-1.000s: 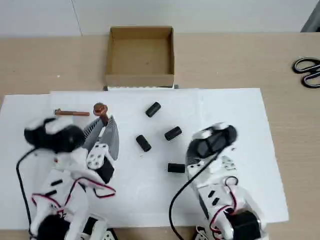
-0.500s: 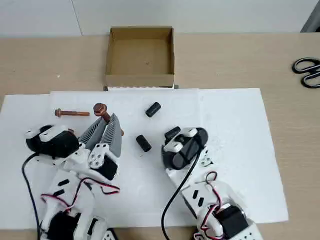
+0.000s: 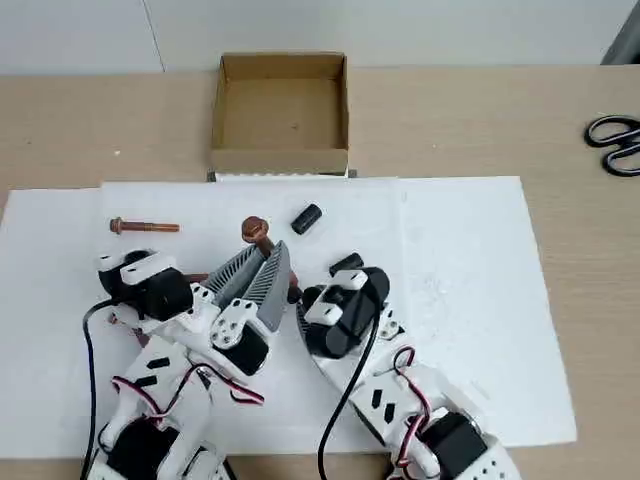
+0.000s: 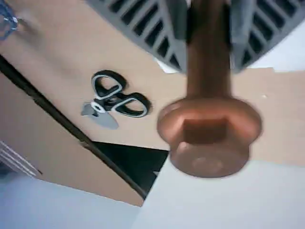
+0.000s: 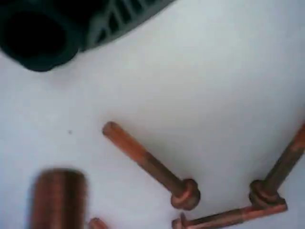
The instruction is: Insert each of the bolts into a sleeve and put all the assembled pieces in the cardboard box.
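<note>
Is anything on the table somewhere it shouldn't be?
The scissors lie on the bare table at the far right, off the white paper where the work happens. Nothing looks spilled or broken.

**Pale desk sitting under even light**

A tan wood-grain desk [image 3: 480, 120] is spreading out on every side of the left hand [image 3: 265, 248], and a white sheet [image 3: 470, 260] is covering the part beneath that hand. Well ahead of the hand, past the desk's far edge, a white wall [image 3: 400, 30] is rising, a thin vertical seam running down it. Black-handled scissors [image 3: 615, 143] are lying on bare wood far off to the hand's right. Soft, even light is falling everywhere, casting faint shadows.
</note>
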Action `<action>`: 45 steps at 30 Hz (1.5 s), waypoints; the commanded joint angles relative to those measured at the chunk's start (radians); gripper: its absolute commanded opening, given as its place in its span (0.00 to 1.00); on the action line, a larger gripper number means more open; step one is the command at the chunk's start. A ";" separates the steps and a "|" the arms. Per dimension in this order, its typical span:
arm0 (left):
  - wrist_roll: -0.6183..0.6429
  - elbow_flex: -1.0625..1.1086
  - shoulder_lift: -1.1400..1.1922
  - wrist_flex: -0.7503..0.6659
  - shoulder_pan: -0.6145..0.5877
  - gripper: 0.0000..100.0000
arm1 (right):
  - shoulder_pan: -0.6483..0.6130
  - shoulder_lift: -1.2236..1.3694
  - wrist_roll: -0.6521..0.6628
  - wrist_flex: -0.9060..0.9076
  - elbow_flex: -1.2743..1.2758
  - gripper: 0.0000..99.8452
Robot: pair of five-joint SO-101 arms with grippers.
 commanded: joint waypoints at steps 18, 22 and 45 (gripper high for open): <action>0.011 0.087 -0.009 -0.026 0.049 0.01 | -0.008 -0.013 0.011 -0.031 -0.031 0.00; 0.011 0.111 -0.009 -0.029 0.052 0.01 | -0.007 -0.013 0.011 -0.027 -0.046 0.00; -0.037 0.128 -0.009 0.066 0.195 0.01 | -0.004 -0.012 0.012 -0.028 -0.046 0.00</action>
